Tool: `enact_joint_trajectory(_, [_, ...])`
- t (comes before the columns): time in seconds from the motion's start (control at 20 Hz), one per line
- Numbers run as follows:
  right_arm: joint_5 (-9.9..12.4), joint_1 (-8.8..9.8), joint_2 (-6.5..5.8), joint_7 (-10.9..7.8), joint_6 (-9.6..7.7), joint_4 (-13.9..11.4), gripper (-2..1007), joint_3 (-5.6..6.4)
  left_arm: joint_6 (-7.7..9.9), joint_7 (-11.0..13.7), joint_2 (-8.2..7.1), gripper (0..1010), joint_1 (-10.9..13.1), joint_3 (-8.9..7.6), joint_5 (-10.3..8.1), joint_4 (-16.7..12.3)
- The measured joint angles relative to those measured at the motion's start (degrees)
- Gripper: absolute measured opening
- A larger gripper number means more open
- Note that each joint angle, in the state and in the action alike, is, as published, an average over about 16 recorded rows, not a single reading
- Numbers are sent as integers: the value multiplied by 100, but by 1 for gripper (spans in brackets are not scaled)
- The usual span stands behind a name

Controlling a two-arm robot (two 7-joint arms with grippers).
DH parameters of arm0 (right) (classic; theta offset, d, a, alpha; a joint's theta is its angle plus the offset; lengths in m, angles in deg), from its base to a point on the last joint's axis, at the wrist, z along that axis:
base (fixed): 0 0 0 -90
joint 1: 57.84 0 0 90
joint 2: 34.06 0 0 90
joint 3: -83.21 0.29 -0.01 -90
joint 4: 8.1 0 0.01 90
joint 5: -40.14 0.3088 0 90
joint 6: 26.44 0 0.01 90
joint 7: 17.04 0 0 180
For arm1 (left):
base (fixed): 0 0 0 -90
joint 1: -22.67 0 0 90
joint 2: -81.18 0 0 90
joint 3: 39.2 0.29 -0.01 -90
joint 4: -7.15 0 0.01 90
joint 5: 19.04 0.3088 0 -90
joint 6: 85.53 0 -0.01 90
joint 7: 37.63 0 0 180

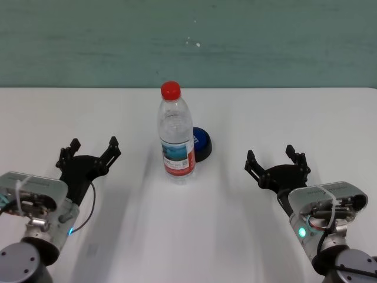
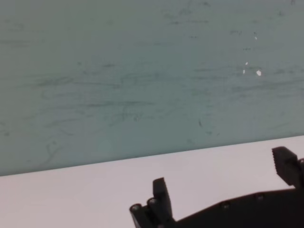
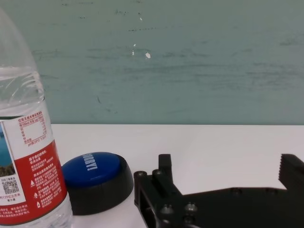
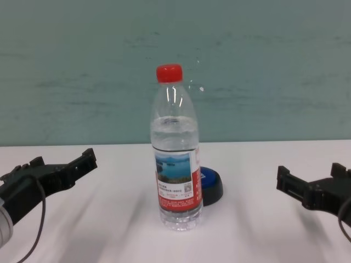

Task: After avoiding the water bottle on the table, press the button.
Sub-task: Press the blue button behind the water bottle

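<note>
Head view shows the button (image 1: pixel 202 143) behind-right of the water bottle (image 1: pixel 175 135) on the tabletop (image 1: pixel 294 112). I'd arc my right claw (image 1: pixel 277 162), spread wide and empty, around the right; left claw (image 1: pixel 91 152) idles wide.

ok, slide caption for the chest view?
Water bottle upright, partly hiding the button; both open hands wait apart.

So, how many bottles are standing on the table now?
1. The water bottle stands upright mid-table, in front of the button, between the left gripper and the right gripper. The button is partly hidden.
</note>
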Motion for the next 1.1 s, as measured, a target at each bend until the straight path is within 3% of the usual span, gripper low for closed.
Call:
enact_joint_trajectory(0.55, [0, 0, 0, 0, 0, 0, 1004, 0, -41, 68, -1, 1010, 23, -24, -17, -11])
enact_joint_trajectory(1.1, [0, 0, 0, 0, 0, 0, 1004, 0, -193, 448, -47, 1010, 254, -212, -70, -166])
